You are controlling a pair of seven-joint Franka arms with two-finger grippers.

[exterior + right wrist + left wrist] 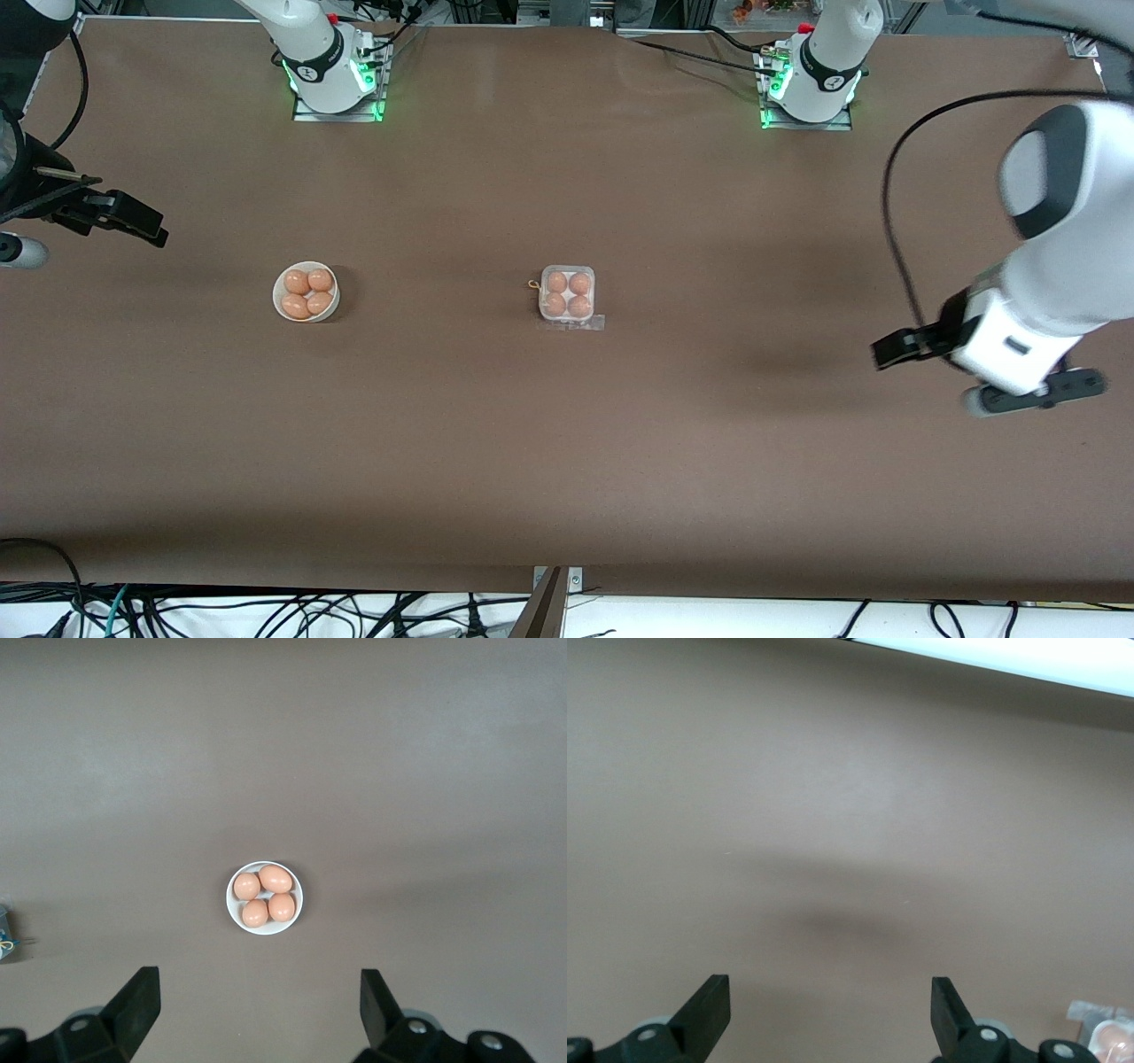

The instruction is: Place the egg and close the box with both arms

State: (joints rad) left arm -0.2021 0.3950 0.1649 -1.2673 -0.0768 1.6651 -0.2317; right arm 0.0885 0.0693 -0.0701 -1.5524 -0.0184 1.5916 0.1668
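Observation:
The clear box (567,295) sits mid-table with an orange-brown egg (556,282) in each cell, and its clear lid looks folded down over them. A corner of the box shows in the left wrist view (1103,1029), and an edge shows in the right wrist view (3,932). My left gripper (890,348) is open and empty, up over bare table toward the left arm's end. Its fingers (709,1010) stand wide apart. My right gripper (142,221) is open and empty, up over the table's right-arm end. Its fingers (137,1003) stand wide apart.
A round white bowl (330,310) with several more eggs stands between the box and the right arm's end; it also shows in the right wrist view (237,904). A small yellow loop (533,284) lies beside the box. Cables hang along the table's near edge.

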